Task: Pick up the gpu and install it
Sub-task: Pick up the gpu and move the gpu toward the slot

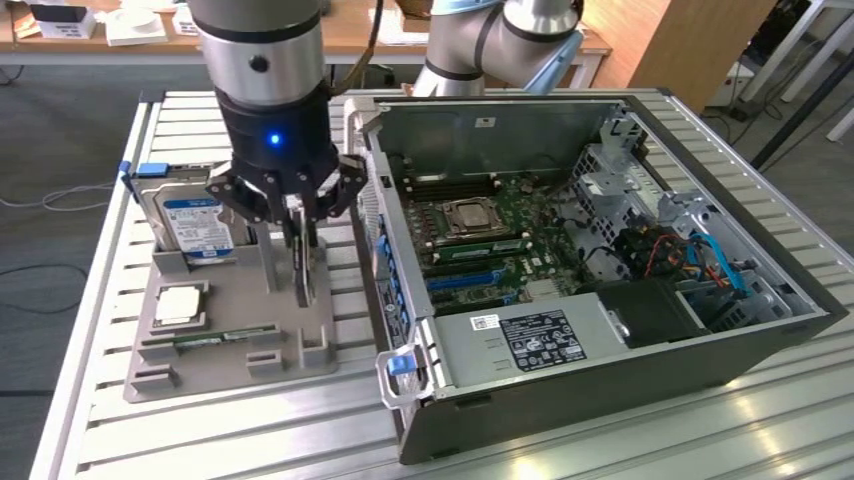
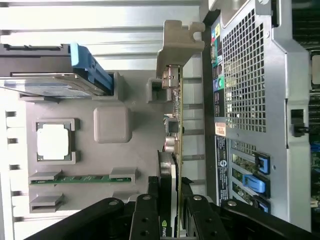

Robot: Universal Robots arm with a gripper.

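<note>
Hand is clamped on the top edge of the gpu, one finger on each face. Card hangs upright straight below the hand, lower edge lifted clear above the grey parts tray; it's out of its slot. Risks as I read them: you're holding a thin board by one edge, so any side load could pivot it in the grip. If it weren't clear of the slot and you translated, it'd likely drag or tip the tray. The open PC case wall is just beside the hand on one side and the hard drive is near it on the other. A sideways move has little room before the silver bracket or a finger linkage clips something. A tilted card could also miss the slot on the motherboard and load its edge connector. The wrist view gives you the card edge-on, the fingers pinching both faces, the bracket's stepped end, and the case's perforated rear panel with blue slot latches. The exterior view adds the case interior, the board, and the hand's height over the worktop.
</note>
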